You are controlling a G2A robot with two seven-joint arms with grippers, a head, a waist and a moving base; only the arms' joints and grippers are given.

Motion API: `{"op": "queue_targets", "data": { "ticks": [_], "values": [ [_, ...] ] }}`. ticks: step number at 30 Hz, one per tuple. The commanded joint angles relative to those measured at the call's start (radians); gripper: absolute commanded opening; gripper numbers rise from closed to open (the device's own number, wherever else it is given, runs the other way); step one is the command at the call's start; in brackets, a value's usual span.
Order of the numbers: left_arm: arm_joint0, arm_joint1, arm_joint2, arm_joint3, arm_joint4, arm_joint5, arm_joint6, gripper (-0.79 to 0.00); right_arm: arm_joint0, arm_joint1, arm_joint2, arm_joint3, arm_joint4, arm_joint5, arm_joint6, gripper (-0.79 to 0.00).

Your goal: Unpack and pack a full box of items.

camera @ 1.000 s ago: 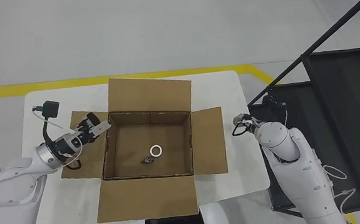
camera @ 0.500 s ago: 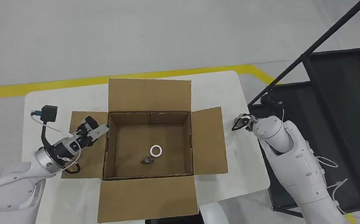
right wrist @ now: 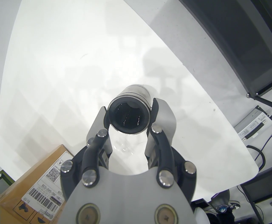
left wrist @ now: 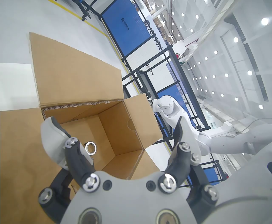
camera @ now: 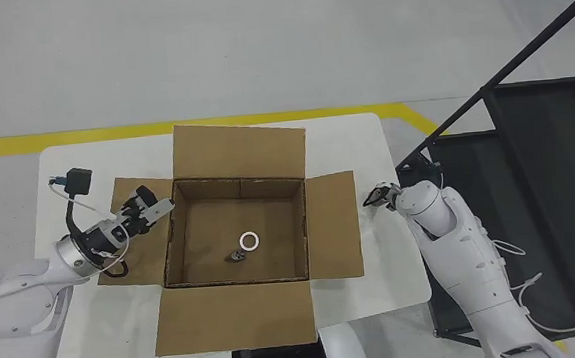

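An open cardboard box stands on the white table with its flaps spread out. Inside lie a white ring and a small dark part; the ring also shows in the left wrist view. My left gripper hangs open over the box's left flap, nothing between its fingers. My right gripper is shut on a metal cylinder bearing, held standing on the table just right of the box's right flap, where the top view shows the right gripper.
A dark metal cart stands off the table's right edge. The box's near flap reaches the table's front edge. Bare table lies around the right gripper.
My left gripper stayed over the box's left flap. The right gripper shifted slightly to the left, towards the box.
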Motion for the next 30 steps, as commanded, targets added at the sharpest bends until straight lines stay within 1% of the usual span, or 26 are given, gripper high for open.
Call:
{"op": "queue_targets", "data": {
  "ticks": [1,5,10,14,18,22,25,30],
  "values": [
    [0.000,0.000,0.000,0.000,0.000,0.000,0.000,0.000,0.000,0.000,-0.001,-0.001,-0.002,0.006,0.003,0.000],
    [0.000,0.000,0.000,0.000,0.000,0.000,0.000,0.000,-0.006,0.001,0.003,-0.026,0.002,0.011,0.001,0.000],
    [0.000,0.000,0.000,0.000,0.000,0.000,0.000,0.000,-0.037,0.003,0.019,-0.115,-0.004,0.031,-0.018,0.000],
    [0.000,0.000,0.000,0.000,0.000,0.000,0.000,0.000,-0.068,0.007,0.037,-0.216,-0.025,0.047,-0.028,0.000],
    [0.000,0.000,0.000,0.000,0.000,0.000,0.000,0.000,-0.111,0.010,0.054,-0.349,-0.052,0.050,-0.056,0.000],
    [0.000,0.000,0.000,0.000,0.000,0.000,0.000,0.000,-0.140,0.012,0.057,-0.483,-0.079,0.027,-0.086,0.000],
    [0.000,0.000,0.000,0.000,0.000,0.000,0.000,0.000,-0.154,0.011,0.048,-0.566,-0.081,-0.041,-0.115,0.000],
    [0.000,0.000,0.000,0.000,0.000,0.000,0.000,0.000,-0.139,0.009,-0.015,-0.640,-0.137,-0.111,-0.144,0.000]
  ]
}}
